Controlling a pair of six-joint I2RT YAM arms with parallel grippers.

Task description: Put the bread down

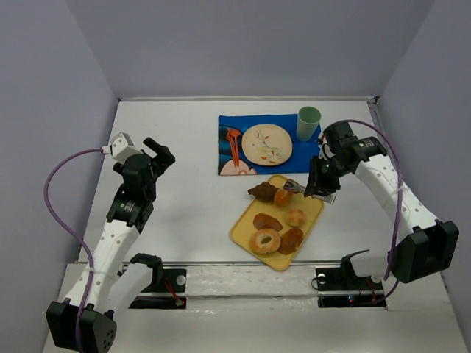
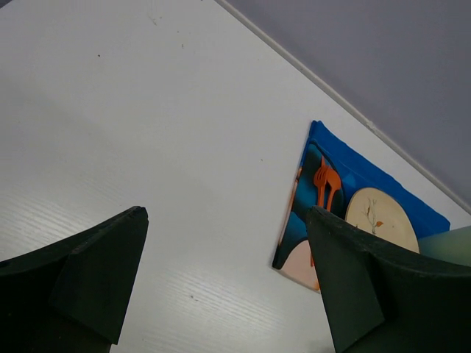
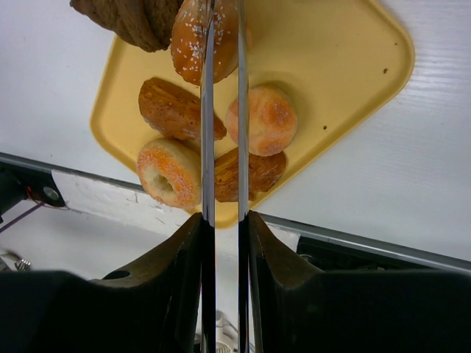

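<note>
Bread (image 3: 188,33) on tray (image 3: 353,66), right end effector (image 3: 223,29) perhaps pinching it with tongs, wrist and top views

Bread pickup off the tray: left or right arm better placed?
Right. The right end effector has tongs at the bread on the yellow tray, jaws nearly shut. The left end effector hangs open over the table, away from the tray.

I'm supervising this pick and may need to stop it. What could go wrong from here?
The jaws of the right gripper hold metal tongs with their tips at the bread, so it could twist or slip out on lifting. The dark pastry touches it and may get dragged. The green cup stands close beside that arm and might be knocked.
</note>
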